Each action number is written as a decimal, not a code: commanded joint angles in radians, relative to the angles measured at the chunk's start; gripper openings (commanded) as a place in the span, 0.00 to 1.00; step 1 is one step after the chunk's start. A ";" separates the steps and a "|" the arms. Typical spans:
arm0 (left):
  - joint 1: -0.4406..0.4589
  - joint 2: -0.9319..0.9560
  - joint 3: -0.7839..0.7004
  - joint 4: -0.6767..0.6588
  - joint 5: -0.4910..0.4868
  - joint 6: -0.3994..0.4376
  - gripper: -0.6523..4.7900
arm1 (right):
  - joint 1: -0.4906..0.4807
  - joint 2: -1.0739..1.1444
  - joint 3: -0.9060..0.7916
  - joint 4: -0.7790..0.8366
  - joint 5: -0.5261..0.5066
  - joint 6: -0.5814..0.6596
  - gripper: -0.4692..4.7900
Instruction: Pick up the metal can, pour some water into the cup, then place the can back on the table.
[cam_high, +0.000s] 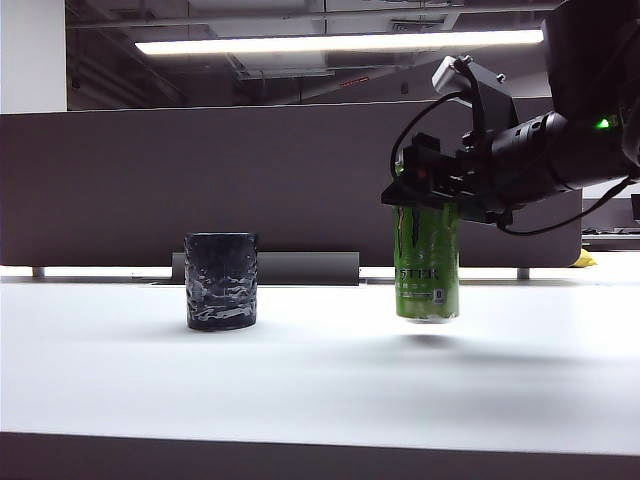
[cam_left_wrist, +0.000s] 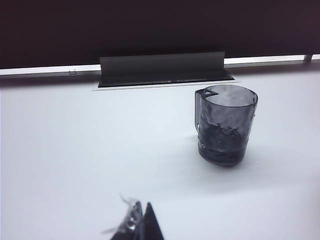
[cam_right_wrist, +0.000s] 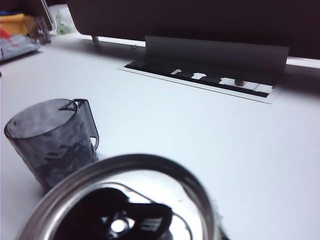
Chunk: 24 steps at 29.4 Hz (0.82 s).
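Observation:
The metal can (cam_high: 428, 265), bright green with silver rims, hangs upright just above the white table (cam_high: 320, 380), over its own shadow. My right gripper (cam_high: 430, 195) is shut on its upper part, reaching in from the right. The right wrist view shows, low down, the can's silver top (cam_right_wrist: 125, 200), which hides the fingers. The cup (cam_high: 221, 281), a short dark bumpy tumbler, stands on the table to the can's left, apart from it; it also shows in both wrist views (cam_left_wrist: 225, 125) (cam_right_wrist: 52, 142). My left gripper (cam_left_wrist: 142, 220) is shut and empty, low over the table short of the cup.
A dark partition panel (cam_high: 200, 180) runs along the table's back. A grey raised cable flap (cam_high: 300, 267) over a slot stands behind the cup and can. Coloured clutter (cam_right_wrist: 15, 30) lies at a far corner, and something yellow (cam_high: 583, 260) sits far right.

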 joint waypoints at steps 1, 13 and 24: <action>0.000 0.001 0.001 0.013 0.000 0.000 0.11 | 0.002 -0.005 0.005 0.043 0.005 -0.056 0.59; 0.000 0.001 0.001 0.013 0.000 0.000 0.11 | 0.002 0.045 0.005 0.108 0.005 -0.068 0.59; 0.000 0.001 0.002 0.013 0.000 0.000 0.11 | 0.001 0.053 0.005 0.156 0.001 -0.046 0.59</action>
